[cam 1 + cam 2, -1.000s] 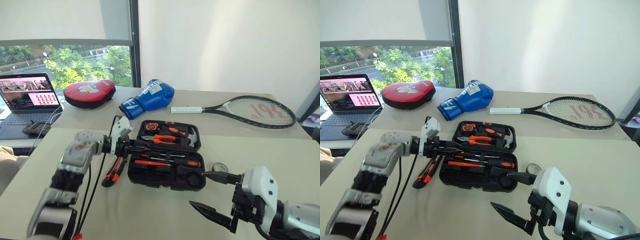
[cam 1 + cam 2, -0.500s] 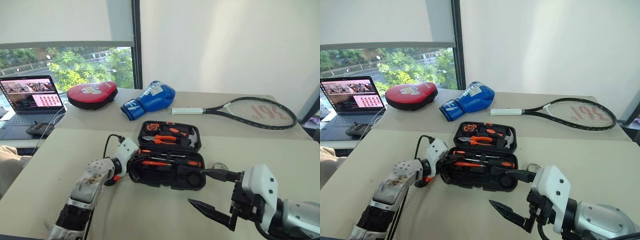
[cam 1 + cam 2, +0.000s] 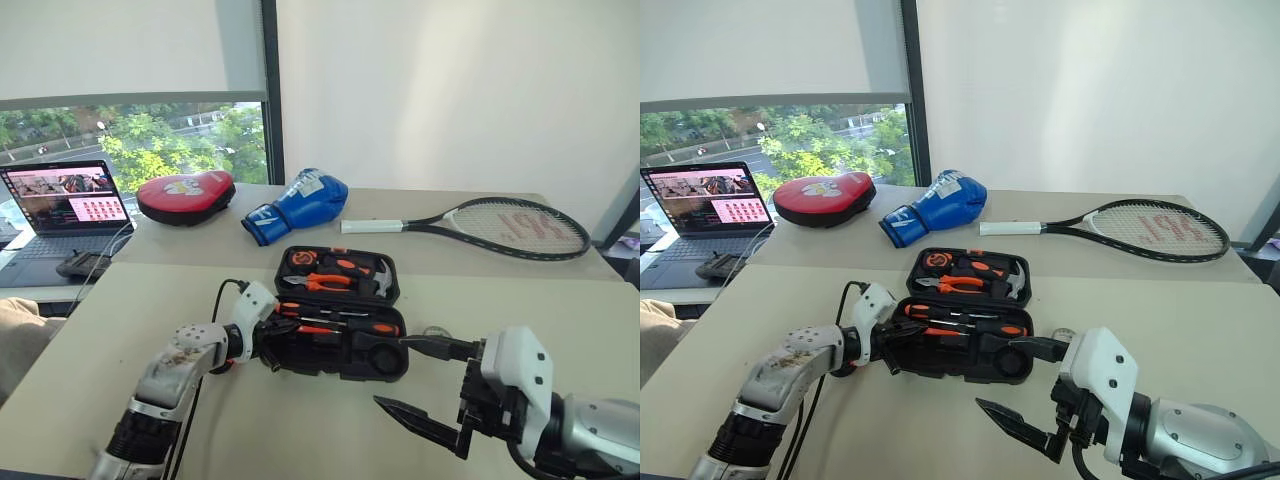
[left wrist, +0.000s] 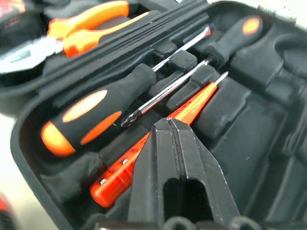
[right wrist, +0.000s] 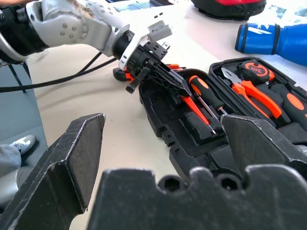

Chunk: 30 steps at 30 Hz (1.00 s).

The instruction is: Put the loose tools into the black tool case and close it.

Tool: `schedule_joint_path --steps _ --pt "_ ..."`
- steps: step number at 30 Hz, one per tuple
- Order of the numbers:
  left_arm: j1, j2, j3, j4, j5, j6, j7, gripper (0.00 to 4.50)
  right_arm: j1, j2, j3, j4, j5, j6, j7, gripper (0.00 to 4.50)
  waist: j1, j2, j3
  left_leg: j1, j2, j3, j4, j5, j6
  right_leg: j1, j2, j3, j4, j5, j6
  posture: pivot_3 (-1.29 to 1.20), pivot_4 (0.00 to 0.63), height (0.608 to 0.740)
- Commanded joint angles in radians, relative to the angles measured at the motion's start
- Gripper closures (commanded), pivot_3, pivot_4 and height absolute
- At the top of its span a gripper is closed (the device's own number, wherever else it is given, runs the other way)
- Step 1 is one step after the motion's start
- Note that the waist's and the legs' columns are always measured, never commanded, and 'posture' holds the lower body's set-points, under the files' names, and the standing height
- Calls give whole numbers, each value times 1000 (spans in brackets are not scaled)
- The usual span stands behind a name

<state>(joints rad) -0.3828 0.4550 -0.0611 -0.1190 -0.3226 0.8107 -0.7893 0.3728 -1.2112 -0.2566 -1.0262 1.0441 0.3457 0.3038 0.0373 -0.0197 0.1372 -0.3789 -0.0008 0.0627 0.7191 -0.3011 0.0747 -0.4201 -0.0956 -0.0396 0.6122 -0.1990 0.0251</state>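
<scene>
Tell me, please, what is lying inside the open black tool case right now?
The black tool case holds two screwdrivers, a slim orange screwdriver, pliers and a hammer. The left claw covers one recess.

Beige table (image 3: 120,300) w/ open tool case (image 3: 340,345), boxing glove (image 3: 300,205), racket (image 3: 480,225), red pad (image 3: 185,195), laptop (image 3: 60,205).

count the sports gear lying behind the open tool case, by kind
red oval punch pad: 1
blue boxing glove: 1
black-framed tennis racket with a white grip: 1
total: 3
</scene>
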Motion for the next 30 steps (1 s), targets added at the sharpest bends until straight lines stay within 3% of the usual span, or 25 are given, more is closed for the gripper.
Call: schedule_joint_path --steps 1,8,14,19,23,26,30 --pt "11 69 -70 46 36 122 17 4467 -26 5 1 -21 10 12 -1 0 0 0 0 0 0 0 0 0 0 0 0 0 0 0 0 0 150 740" --pt "24 150 -47 -8 -40 240 -1 4467 -48 18 15 -21 4 29 5 0 -7 -1 -1 3 0 1 -6 0 -1 -1 0 2 -1 2 -10 0 150 740" --pt "23 190 -77 -26 -71 279 -20 4467 -91 41 45 -21 -6 54 11 0 -10 0 -1 3 0 1 -8 0 -1 -1 -1 2 -1 0 -9 0 150 740" --pt "14 267 -181 -28 12 124 -82 4467 -127 70 51 -21 -16 94 30 0 -8 0 -1 3 0 1 -8 0 -1 -1 -5 2 -1 -1 -12 0 150 740" --pt "-20 207 -120 -5 -29 26 -88 4467 -157 94 56 -18 -27 122 46 0 -8 0 -1 3 0 1 -9 0 -2 -1 -9 1 -1 -2 -14 0 150 740" --pt "-43 117 42 -43 -171 69 -71 4467 -161 112 47 -19 -33 140 59 0 2 -2 1 1 0 0 -8 0 -2 -2 -10 1 -1 -2 -14 0 150 740" --pt "-90 35 107 -12 -198 89 22 4467 -172 134 48 -21 -45 157 69 0 3 -7 4 -7 0 -3 -5 1 -2 -6 -10 -1 -2 3 -7 0 150 740"
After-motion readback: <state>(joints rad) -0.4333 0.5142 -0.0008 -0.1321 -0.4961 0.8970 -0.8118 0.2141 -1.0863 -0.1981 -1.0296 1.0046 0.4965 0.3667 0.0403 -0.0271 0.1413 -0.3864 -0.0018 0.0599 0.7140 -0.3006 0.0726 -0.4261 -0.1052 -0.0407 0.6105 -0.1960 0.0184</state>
